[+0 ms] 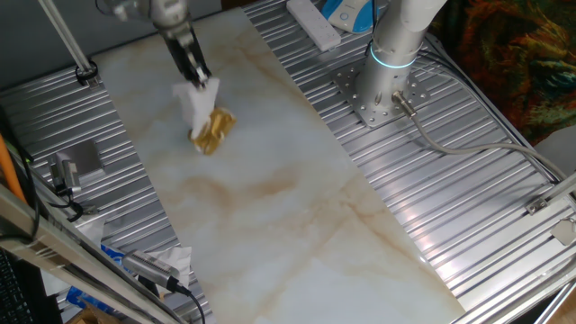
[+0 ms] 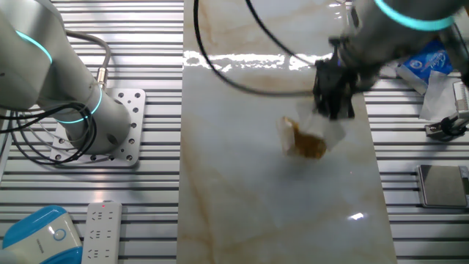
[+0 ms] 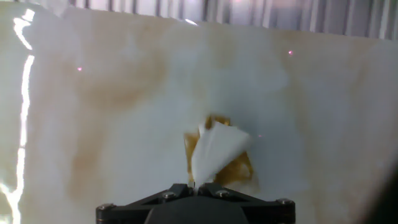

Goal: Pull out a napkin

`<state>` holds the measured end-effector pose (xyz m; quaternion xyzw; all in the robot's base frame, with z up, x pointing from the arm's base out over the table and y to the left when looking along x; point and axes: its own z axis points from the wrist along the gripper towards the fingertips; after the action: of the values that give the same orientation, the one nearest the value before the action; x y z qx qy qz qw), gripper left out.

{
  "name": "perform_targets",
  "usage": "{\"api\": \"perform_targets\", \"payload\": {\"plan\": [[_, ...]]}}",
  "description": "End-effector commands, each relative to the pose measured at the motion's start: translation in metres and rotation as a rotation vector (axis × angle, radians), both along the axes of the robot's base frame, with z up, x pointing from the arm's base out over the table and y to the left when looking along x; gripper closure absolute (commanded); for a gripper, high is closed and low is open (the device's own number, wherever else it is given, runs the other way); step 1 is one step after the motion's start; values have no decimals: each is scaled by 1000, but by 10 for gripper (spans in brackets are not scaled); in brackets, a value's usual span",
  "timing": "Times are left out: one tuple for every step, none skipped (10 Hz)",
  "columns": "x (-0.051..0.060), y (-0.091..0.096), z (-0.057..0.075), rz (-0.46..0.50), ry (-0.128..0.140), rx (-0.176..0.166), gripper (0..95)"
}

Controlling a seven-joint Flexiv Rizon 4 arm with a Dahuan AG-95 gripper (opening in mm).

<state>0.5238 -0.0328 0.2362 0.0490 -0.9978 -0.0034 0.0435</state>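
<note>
The white napkin (image 1: 194,101) hangs stretched from my gripper (image 1: 202,79) down to the gold packet (image 1: 213,131), which hangs above the marble tabletop. My gripper is shut on the napkin's upper corner, above and just behind the packet. In the other fixed view the gripper (image 2: 331,110) pinches the napkin (image 2: 331,130) over the gold packet (image 2: 306,143). In the hand view the napkin (image 3: 214,149) fans out from my closed fingertips (image 3: 194,185), with the gold packet (image 3: 239,168) showing beneath it. Its lower end looks still tucked in the packet.
The marble slab (image 1: 270,207) lies between ribbed metal panels. The arm's base (image 1: 382,85) stands to the right. A white power strip (image 1: 313,22) and a blue-and-white pack (image 1: 346,13) lie at the back. A white paper wad with blue items (image 1: 162,261) sits front left.
</note>
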Motion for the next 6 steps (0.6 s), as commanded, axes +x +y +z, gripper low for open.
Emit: {"api": "perform_targets", "payload": {"plan": [[-3,4,11,-71,8,-16,950],[-4,-2,15,-84,46,-12,950],[-8,-8,-7,-79,35,-1,950],[-16,-10,-23,-74,15,1,950],[-25,-12,-38,-72,5,-2,950],[-40,-13,-67,-64,-28,1,950]]}}
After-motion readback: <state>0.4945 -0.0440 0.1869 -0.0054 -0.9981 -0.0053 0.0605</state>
